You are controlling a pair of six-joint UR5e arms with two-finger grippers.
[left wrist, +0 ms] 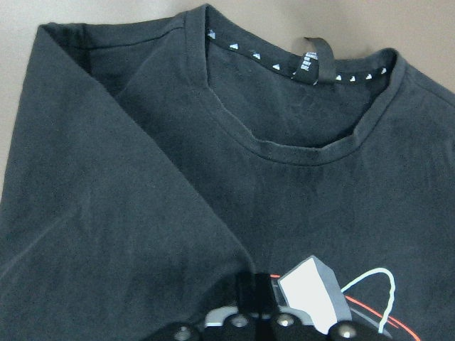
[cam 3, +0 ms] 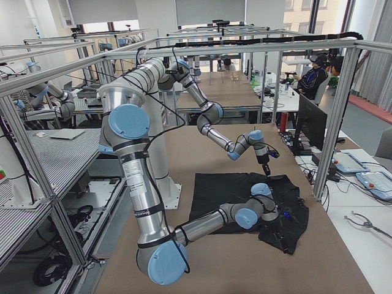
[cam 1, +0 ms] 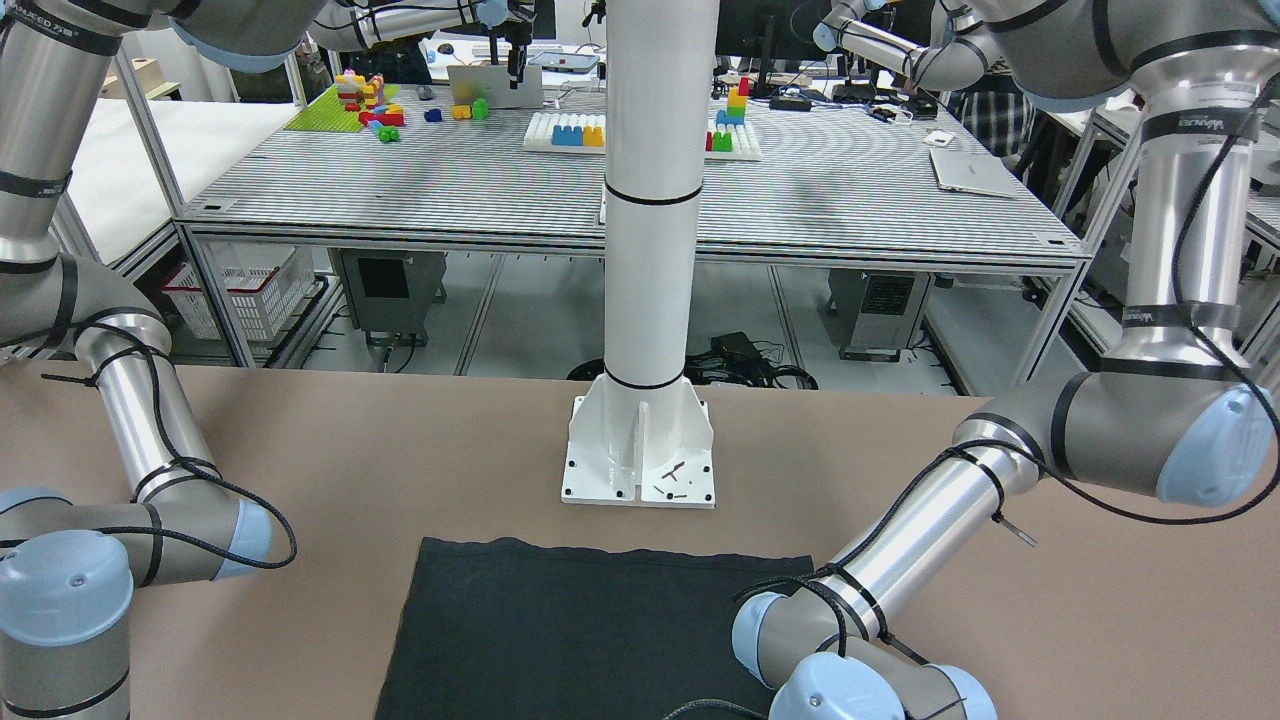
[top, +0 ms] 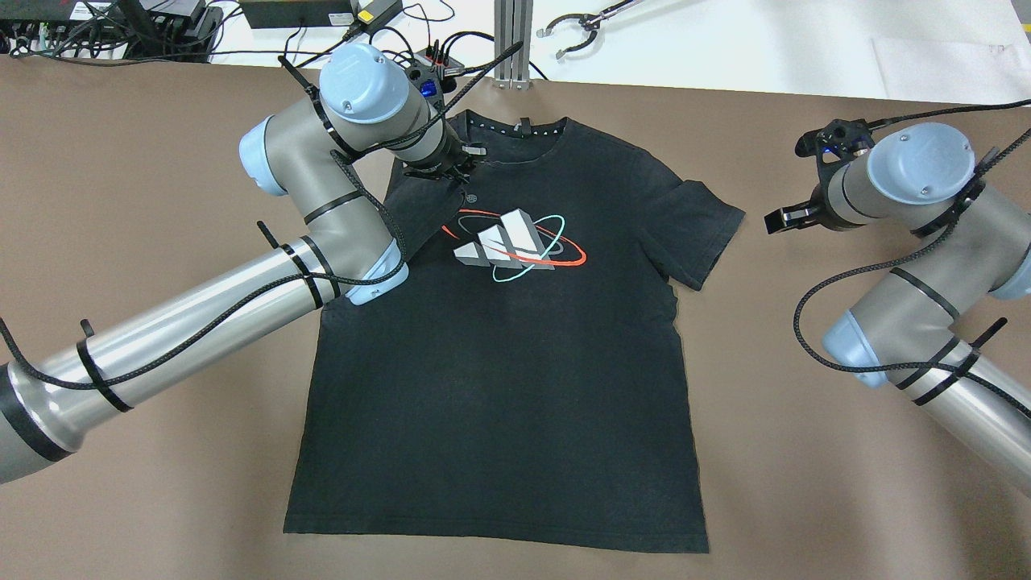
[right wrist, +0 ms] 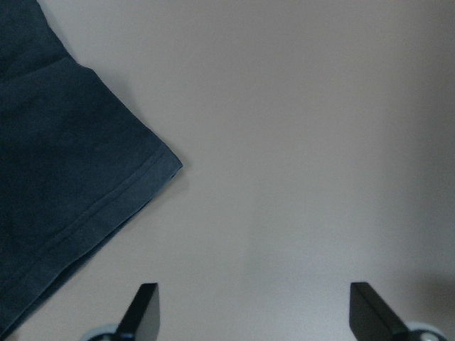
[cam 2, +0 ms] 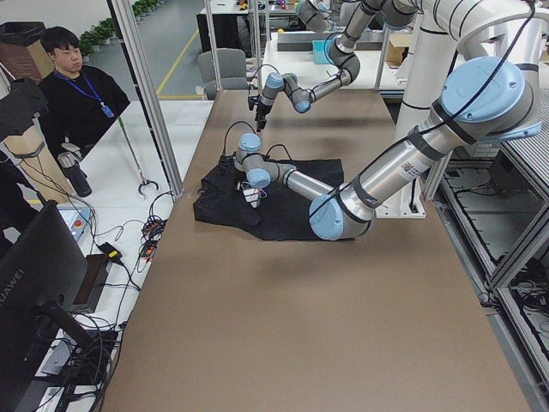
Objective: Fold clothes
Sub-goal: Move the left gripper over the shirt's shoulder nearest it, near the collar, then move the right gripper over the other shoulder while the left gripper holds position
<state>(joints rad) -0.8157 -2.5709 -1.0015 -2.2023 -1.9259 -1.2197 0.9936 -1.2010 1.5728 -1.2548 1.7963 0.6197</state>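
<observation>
The black T-shirt [top: 499,362] lies flat, face up, on the brown table, collar at the far edge. Its white three-stripe logo [top: 515,246] with red and teal rings is on the chest. It also shows in the left wrist view [left wrist: 320,192]. The shirt's left sleeve is folded in over the chest. My left gripper [top: 461,173] is low over that fold near the collar, and its fingers [left wrist: 259,323] look shut on the sleeve's edge. My right gripper [top: 785,213] is open and empty over bare table beside the right sleeve [right wrist: 57,177].
The white pillar's base plate [cam 1: 640,470] stands just behind the shirt's hem. Cables and power boxes [top: 322,12] and a grabber tool [top: 580,20] lie past the table's far edge. An operator [cam 2: 73,86] sits at that end.
</observation>
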